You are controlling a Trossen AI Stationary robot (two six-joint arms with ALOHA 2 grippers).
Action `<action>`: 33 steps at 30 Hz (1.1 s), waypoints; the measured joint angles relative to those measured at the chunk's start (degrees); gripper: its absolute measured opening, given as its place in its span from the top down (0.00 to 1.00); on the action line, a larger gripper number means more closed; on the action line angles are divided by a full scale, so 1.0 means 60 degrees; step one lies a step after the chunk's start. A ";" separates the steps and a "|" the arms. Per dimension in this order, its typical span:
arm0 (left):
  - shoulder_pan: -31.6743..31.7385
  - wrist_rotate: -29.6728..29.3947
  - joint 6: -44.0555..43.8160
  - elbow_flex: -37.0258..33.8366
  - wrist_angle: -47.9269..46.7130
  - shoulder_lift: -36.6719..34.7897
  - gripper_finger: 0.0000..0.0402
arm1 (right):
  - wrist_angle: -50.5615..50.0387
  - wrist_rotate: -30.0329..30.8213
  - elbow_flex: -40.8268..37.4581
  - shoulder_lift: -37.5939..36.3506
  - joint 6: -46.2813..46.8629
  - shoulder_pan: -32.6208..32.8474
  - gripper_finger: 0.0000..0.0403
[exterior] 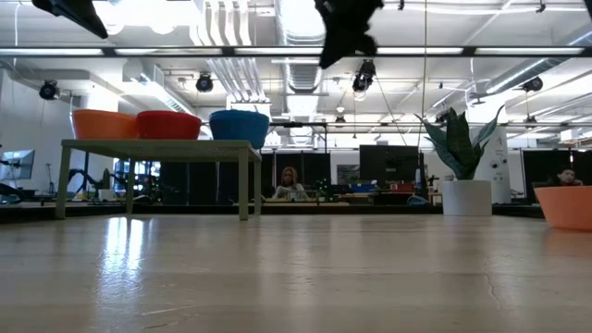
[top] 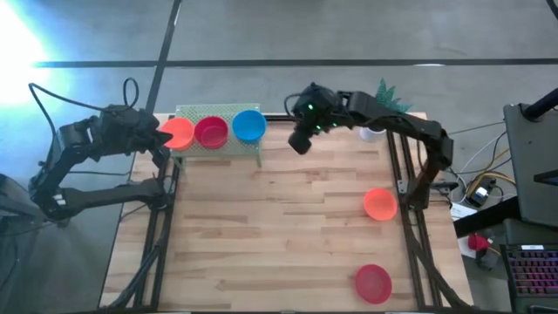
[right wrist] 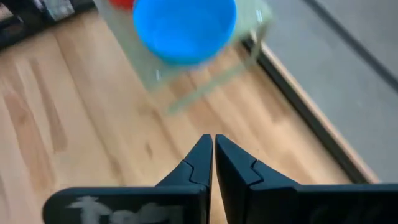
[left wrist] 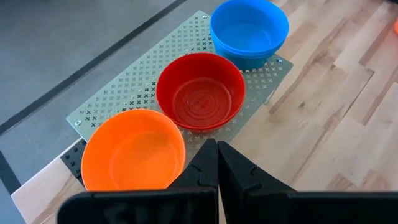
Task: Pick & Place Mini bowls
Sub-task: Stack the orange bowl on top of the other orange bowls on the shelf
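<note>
Mini bowls first: we have three positions filled on the little perforated stand [top: 220, 150] at the far edge of the tabletop [top: 279, 235]. From the left arm's side we see an orange bowl [top: 179, 133], a red bowl [top: 211, 132] and a blue bowl [top: 249, 126], side by side in a row. In the left wrist view the blue one looks like a stack of nested bowls, though we cannot count them. In the low view all three sit raised on the stand's legs.

Out on the bare wood, over on the right arm's side, we spot two more: a loose orange bowl [top: 379, 204] near the edge and a loose red bowl [top: 373, 283] closer to the near corner, the two well apart from each other.

Now the tools. The right tool [top: 300, 142] hangs above the tabletop just beside the stand's blue end, fingers pinched together with nothing between them. The left tool [top: 162, 146] sits right by the orange bowl at the stand's other end, fingers also pressed together and empty.

Behind the right arm we catch a white plant pot [exterior: 465, 197] with green leaves at the far edge. Beyond the tabletop, a person [exterior: 289, 183] sits in the room.
</note>
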 joint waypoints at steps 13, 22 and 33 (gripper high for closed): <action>0.0000 0.0000 0.0492 0.0000 0.0003 -0.0007 1.00 | -0.1800 0.0481 -0.2294 -0.1775 0.4100 0.2031 0.96; -0.0001 0.0000 0.0496 0.0001 0.0040 -0.0007 1.00 | -0.2792 0.0102 -0.4284 -0.2510 0.7210 0.3160 0.95; 0.0000 0.0000 0.0473 0.0000 0.0083 -0.0007 1.00 | -0.2758 -0.0737 -0.5987 -0.2705 0.8823 0.3526 0.82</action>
